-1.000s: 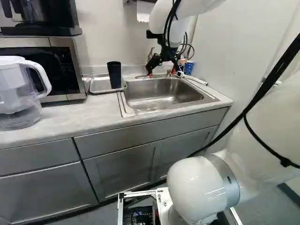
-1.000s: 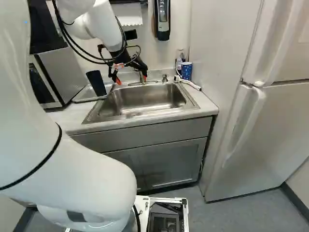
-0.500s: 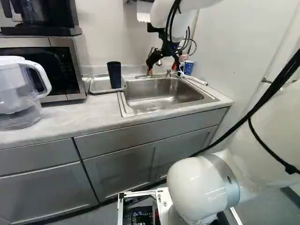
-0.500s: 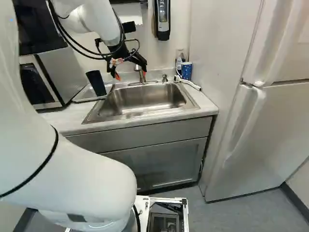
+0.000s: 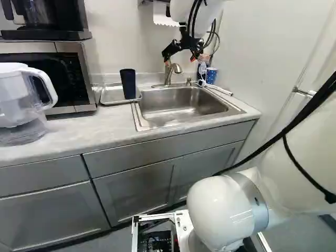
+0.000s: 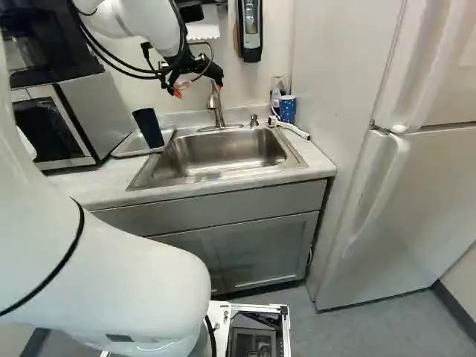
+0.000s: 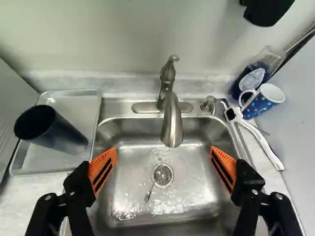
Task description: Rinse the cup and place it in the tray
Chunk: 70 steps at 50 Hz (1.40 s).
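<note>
“One tall, dark, tapered cup stands mouth up on the shallow rectangular metal tray, beside the sink. Where does that put us?”

“Near the end, we judge. Drops dot the rectangular stainless-steel sink, and we see no stream under the curved brushed-metal faucet, so the rinse is probably done.”

“And our black tool with orange pads?”

“Wide apart with nothing between its fingers, up over the sink by the faucet.”

“So we leave the cup alone?”

“Yes, if it is rinsed: we need only back off, lifting clear of the spout first. If it isn't, we have to fetch it and start the water.”

“What might we bump?”

“The faucet is the main obstacle. Across the sink from the tray, the white long-handled brush and the blue dotted mug crowd the pale tabletop. We should keep our cables off those.”
</note>
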Available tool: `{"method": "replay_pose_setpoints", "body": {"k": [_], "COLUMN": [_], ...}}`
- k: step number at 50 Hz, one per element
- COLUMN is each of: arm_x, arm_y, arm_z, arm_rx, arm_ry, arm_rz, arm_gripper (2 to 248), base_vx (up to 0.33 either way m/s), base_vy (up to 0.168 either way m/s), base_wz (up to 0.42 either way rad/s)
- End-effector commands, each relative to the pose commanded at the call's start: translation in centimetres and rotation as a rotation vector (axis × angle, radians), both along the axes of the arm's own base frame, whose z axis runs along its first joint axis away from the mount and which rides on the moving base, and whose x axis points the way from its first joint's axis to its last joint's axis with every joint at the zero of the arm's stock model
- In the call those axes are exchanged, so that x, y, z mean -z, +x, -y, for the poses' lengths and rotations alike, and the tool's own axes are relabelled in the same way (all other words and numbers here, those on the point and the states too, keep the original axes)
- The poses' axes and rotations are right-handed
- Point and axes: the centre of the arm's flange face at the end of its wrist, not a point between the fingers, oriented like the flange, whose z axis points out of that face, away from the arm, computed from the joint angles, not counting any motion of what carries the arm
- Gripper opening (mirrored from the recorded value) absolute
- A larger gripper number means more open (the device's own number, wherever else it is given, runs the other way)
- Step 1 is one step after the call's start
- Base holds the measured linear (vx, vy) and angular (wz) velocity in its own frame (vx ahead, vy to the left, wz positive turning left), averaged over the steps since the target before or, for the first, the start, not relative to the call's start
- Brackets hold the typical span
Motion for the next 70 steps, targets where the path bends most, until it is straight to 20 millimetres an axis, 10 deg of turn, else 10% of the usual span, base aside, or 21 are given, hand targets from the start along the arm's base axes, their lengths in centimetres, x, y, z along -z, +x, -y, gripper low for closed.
{"method": "replay_pose_setpoints", "body": {"k": [31, 70], "arm_x": [-2.1, 0.0], "arm_y": [1.7, 6.6], "arm_z": [-0.4, -1.6], "arm_rx": [-0.007, -0.015], "arm_ry": [0.076, 0.121], "arm_rz": [0.309, 0.438], "arm_gripper": [247, 247], "base_vx": [0.0, 0.0], "base_vy": [0.0, 0.0], "base_wz": [0.0, 0.0]}}
